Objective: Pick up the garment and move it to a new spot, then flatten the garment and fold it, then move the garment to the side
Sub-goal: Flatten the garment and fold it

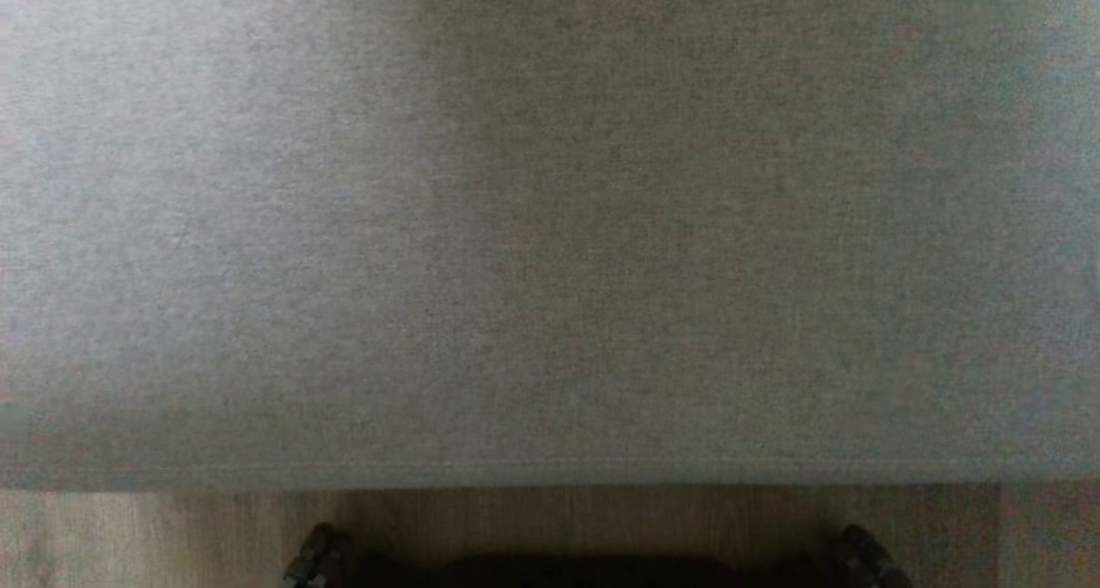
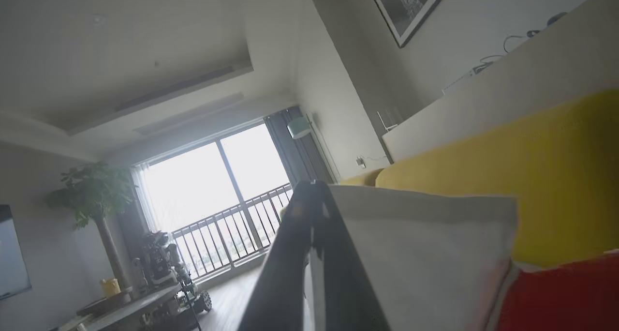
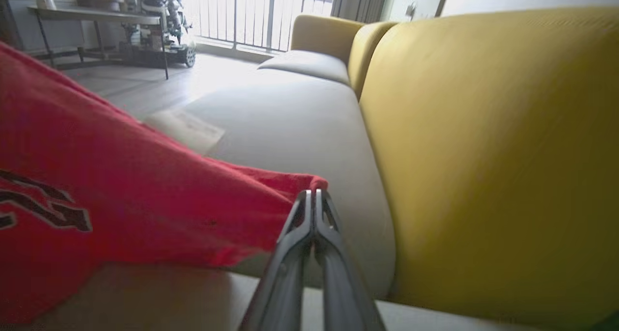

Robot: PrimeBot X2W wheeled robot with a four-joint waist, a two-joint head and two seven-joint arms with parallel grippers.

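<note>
Fingers of your right pincer are pressed together on a corner of the red garment. The cloth stretches away from the tips to their left, with dark lettering on it far out on that side. You can see the grey sofa seat ahead of the tips and under the cloth's lower edge, and the yellow backrest rises just right of that pincer. Your left pincer is pressed together too, with pale cloth of the garment at its tips. The pale cloth hangs just to its right, and the red cloth shows past the pale cloth's lower corner.
</note>
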